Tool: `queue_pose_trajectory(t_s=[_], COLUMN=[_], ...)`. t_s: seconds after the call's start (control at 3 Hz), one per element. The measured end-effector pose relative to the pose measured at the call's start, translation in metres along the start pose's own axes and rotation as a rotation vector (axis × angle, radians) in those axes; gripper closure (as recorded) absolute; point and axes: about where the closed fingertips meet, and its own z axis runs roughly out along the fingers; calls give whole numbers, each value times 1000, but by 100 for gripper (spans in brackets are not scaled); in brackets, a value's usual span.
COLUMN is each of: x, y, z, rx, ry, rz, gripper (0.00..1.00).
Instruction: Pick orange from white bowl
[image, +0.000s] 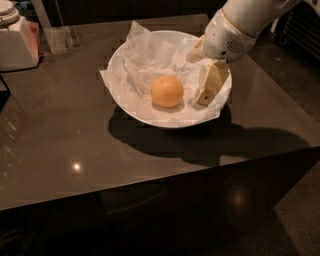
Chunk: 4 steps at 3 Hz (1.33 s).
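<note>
The orange (167, 91) lies in the middle of the white bowl (120, 55), on crinkled white paper lining. The bowl stands on a dark glossy table. My gripper (196, 80) comes in from the upper right on a white arm and is inside the bowl's right side, just right of the orange and not touching it. Its two cream fingers (212, 84) stand apart, open and empty; one points down to the paper, the other toward the bowl's back.
A white lidded container (16, 37) stands at the table's back left, with a clear holder (57, 37) beside it. The table's front edge (150, 187) and right edge drop to a dark floor.
</note>
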Motion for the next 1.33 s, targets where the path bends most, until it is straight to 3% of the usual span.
queue_pose_trajectory(t_s=[0.33, 1.33], x=[-8, -15], y=[-14, -37], z=[24, 67], rx=[-55, -143], ry=[-25, -92], rz=[-17, -9], gripper=[15, 16])
